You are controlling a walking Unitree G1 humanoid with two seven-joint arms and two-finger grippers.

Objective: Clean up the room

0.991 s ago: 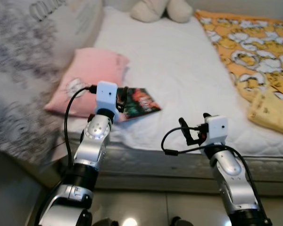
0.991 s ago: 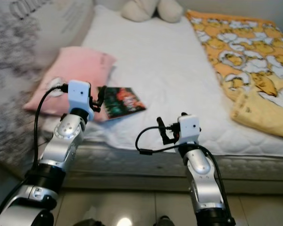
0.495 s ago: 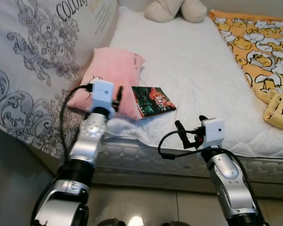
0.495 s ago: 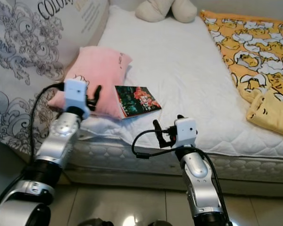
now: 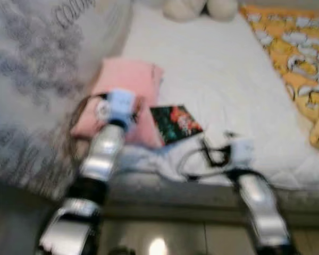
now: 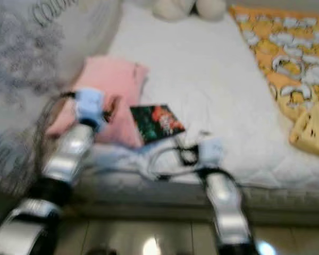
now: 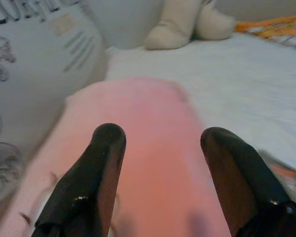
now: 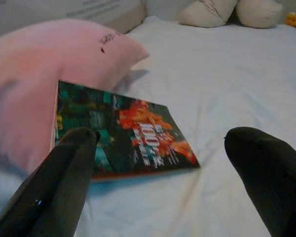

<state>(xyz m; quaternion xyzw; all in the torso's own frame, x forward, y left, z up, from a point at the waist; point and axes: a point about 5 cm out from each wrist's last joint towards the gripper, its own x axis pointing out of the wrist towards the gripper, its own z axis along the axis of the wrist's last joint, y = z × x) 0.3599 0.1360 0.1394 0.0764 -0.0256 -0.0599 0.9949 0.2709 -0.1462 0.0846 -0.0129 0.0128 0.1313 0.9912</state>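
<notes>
White mattress [image 5: 218, 79] fills the scene, head views blurred by camera motion; a patterned grey-and-white cover [image 5: 32, 79] hangs on the robot's left, an orange printed blanket [image 5: 292, 48] lies on its right, and a cream plush toy [image 7: 187, 24] sits at the far end. Things to tidy, by my judgement: a pink pillow [image 7: 138, 148] and a book [image 8: 123, 131] with a dark green and red cover, lying flat with one edge against the pillow. Left gripper [image 7: 160, 143] is raised over the near end of the pillow, fingers spread wide, pillow directly ahead and under the fingertips, touching or not I cannot tell. Right gripper [image 8: 163, 148] is held low at the mattress edge, fingers also wide apart, book just ahead between them, not yet touched. Likely step: taking the book. Advice: keep the right wrist level, come in low along the sheet, catch the free near edge rather than the flat cover, close only once one finger is under it.
</notes>
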